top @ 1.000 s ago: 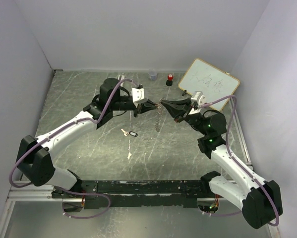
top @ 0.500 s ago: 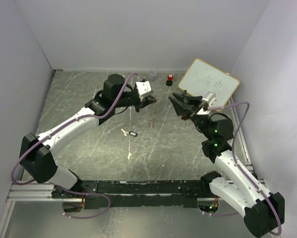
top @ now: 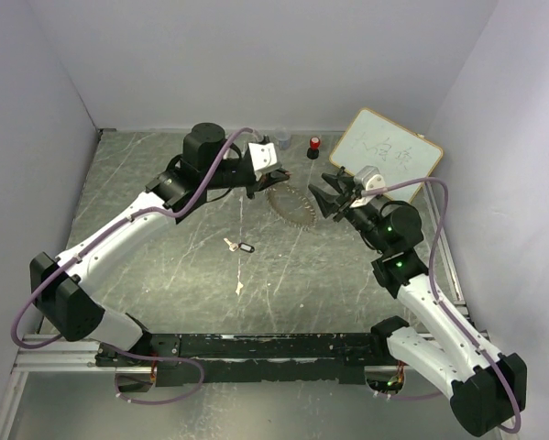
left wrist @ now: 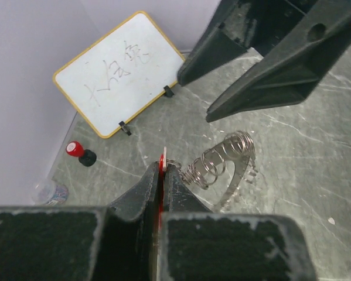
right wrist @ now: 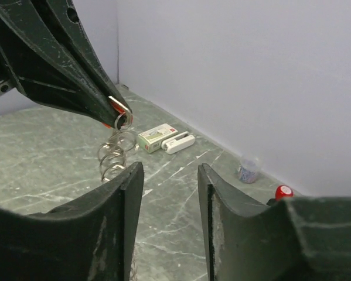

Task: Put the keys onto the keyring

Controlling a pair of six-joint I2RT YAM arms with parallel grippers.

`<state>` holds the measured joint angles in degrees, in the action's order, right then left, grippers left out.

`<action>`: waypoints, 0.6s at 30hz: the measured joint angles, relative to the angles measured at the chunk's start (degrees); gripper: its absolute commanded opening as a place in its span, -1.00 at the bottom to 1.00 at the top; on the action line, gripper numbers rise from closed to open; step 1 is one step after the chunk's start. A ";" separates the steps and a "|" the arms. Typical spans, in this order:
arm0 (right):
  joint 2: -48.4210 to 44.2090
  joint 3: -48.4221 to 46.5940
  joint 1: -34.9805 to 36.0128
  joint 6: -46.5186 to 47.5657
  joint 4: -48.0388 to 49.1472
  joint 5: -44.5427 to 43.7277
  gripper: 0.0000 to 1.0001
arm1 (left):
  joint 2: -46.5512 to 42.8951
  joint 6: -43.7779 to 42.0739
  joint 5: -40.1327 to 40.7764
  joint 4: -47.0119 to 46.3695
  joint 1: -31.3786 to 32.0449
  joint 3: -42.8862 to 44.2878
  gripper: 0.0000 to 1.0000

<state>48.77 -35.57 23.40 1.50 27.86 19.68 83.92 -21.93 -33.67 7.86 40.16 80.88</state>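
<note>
The left gripper (left wrist: 163,168) is clamped on the red key (left wrist: 163,156) at lower centre of the left wrist view, and the keyring (left wrist: 225,167) hangs from that key's tip, just to its right. The right gripper (right wrist: 170,171) is partway apart and empty, facing the keyring. The black key (top: 241,246) lies on the table (top: 164,266), left of centre in the top view.

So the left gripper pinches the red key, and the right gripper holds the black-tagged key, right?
No. The right gripper is open and empty; the top view shows the black-tagged key on the table. The left gripper does pinch the red key.
</note>
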 measured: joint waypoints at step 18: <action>0.04 -0.42 0.00 10.36 -3.82 7.74 0.05 | 1.25 -10.19 -13.60 12.76 0.00 5.20 -0.86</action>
<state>48.82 -35.99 23.40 11.86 24.03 27.42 85.17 -32.12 -47.27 20.62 40.16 86.08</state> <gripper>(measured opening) 0.529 0.091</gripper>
